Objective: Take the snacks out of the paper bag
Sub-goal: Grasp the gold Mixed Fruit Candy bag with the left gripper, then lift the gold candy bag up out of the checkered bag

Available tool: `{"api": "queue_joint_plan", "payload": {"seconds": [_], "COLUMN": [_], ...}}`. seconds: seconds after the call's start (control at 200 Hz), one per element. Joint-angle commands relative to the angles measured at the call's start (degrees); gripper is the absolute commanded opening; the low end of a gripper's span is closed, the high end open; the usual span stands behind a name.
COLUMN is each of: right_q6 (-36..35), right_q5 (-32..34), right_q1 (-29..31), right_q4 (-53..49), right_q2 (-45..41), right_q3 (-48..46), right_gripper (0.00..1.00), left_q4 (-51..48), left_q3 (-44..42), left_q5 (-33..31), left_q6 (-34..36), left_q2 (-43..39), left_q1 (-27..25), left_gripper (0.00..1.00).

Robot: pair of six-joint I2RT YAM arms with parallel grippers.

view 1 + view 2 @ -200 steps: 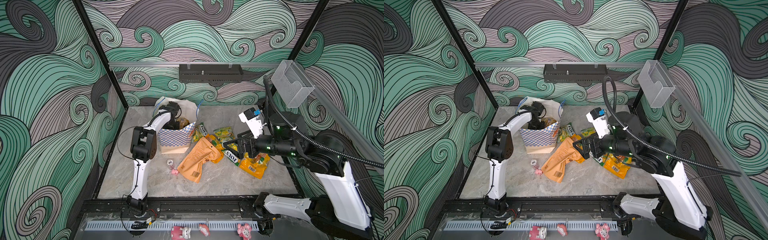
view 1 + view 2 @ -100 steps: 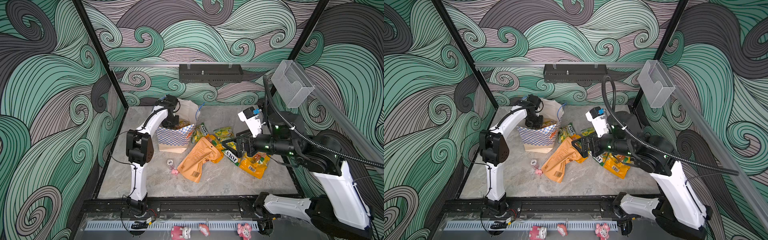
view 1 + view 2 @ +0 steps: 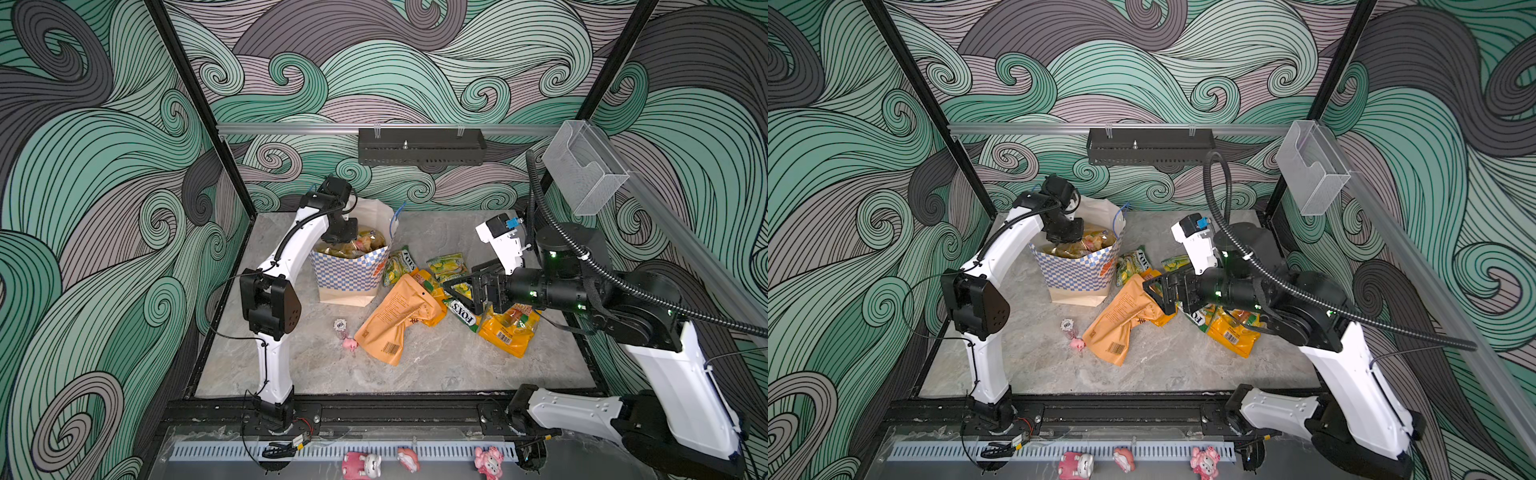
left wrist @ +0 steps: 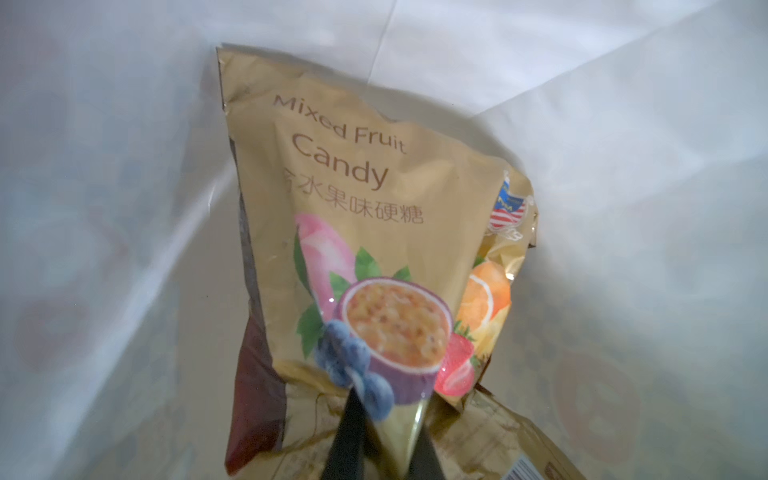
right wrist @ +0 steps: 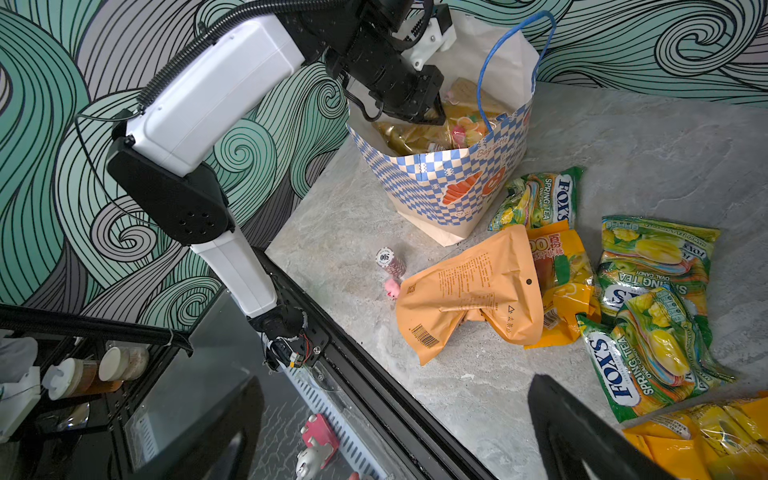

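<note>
Left wrist view is basically all gold candy bag (image 4: 374,199). My left gripper (image 4: 388,401) is clamped on one end of it, inside the paper bag (image 3: 351,274). The pouch's long axis runs straight away from my fingers, deeper in along the white wall. So I reckon the pull has to go up through the paper bag's mouth. My right gripper (image 3: 459,291) hangs wide open beside the paper bag, over the snacks (image 3: 395,320) lying outside it, so left is clearly nearer.

White arm shells (image 3: 681,374), black joints (image 3: 270,303), corrugated black hose (image 3: 531,187), fingers (image 4: 349,436) apparently black
</note>
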Motion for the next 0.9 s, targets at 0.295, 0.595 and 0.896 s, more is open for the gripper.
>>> {"api": "queue_joint_plan", "payload": {"seconds": [0.295, 0.595, 0.896], "right_q6": [0.61, 0.76, 0.89], "right_q5": [1.02, 1.12, 0.83], "right_q1": [0.46, 0.46, 0.54], "right_q4": [0.81, 1.25, 1.89], "right_q2": [-0.87, -0.65, -0.76], "right_q3": [-1.18, -1.16, -1.80], "right_gripper": [0.99, 0.99, 0.99], "left_q4": [7.48, 7.33, 7.62], "left_q3": [10.53, 17.43, 22.09], "left_q5": [3.58, 4.37, 4.37], "left_q6": [-2.00, -2.67, -3.79], "left_q2": [-6.33, -6.50, -7.32], "left_q1": [-0.39, -0.67, -0.79], "left_gripper": [0.00, 0.00, 0.00]}}
